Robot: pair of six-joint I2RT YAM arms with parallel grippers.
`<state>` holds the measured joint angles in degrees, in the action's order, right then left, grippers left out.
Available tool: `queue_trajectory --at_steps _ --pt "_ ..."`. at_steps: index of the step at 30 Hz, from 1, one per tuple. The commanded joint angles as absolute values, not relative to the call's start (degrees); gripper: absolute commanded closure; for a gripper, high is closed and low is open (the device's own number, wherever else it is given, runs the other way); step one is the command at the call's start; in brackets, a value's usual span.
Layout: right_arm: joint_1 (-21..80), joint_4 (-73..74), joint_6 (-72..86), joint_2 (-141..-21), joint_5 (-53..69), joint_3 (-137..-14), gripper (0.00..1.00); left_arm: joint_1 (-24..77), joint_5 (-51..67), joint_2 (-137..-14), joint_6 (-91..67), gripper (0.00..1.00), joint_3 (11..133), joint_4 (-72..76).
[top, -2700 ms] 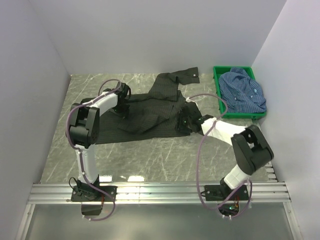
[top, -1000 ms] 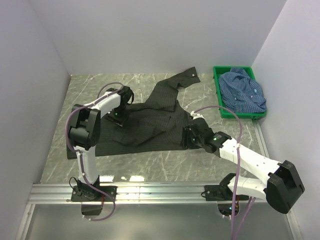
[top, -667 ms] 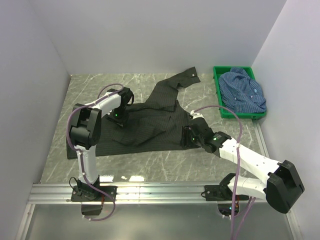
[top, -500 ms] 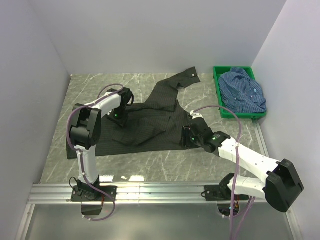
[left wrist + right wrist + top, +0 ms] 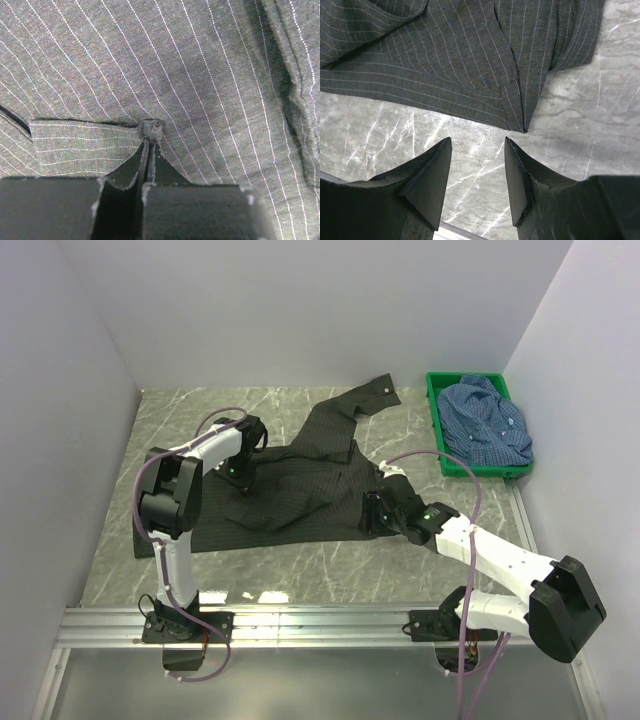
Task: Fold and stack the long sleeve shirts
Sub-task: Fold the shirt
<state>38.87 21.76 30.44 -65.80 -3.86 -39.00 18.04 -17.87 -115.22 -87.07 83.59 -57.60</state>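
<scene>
The black striped shirt [image 5: 290,485] lies spread on the marble table, one sleeve reaching toward the back [image 5: 365,400]. My left gripper [image 5: 238,472] is shut, pinching a small pucker of the black shirt's cloth [image 5: 150,129] at the end of its folded-in sleeve. My right gripper [image 5: 372,512] is open and empty, hovering just above the bare table at the shirt's lower right corner [image 5: 524,127]. The blue checked shirt [image 5: 487,425] lies crumpled in the green crate [image 5: 436,410] at the back right.
Grey walls close the table on the left, back and right. A metal rail [image 5: 320,622] runs along the near edge by the arm bases. Bare marble [image 5: 330,560] lies in front of the black shirt.
Since the oldest frame my right arm has stretched out low with its gripper staying at the shirt's lower right corner, and the back sleeve shifted. In the last second the arms barely move.
</scene>
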Motion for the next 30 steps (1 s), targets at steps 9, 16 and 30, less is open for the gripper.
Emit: queue_trajectory --at_steps 9,16,30 --pt "39.2 18.46 31.2 -67.59 -4.57 -39.72 0.47 19.86 -21.88 -109.6 -84.55 0.99 87.45 -61.61" --pt "39.29 18.63 32.25 -66.01 -4.75 -39.2 0.47 23.2 -28.11 -107.93 -82.01 0.99 94.12 -63.02" --pt "39.2 19.78 33.84 -62.05 -6.42 -39.55 0.48 26.1 -33.15 -97.58 -51.27 1.0 97.92 -35.81"
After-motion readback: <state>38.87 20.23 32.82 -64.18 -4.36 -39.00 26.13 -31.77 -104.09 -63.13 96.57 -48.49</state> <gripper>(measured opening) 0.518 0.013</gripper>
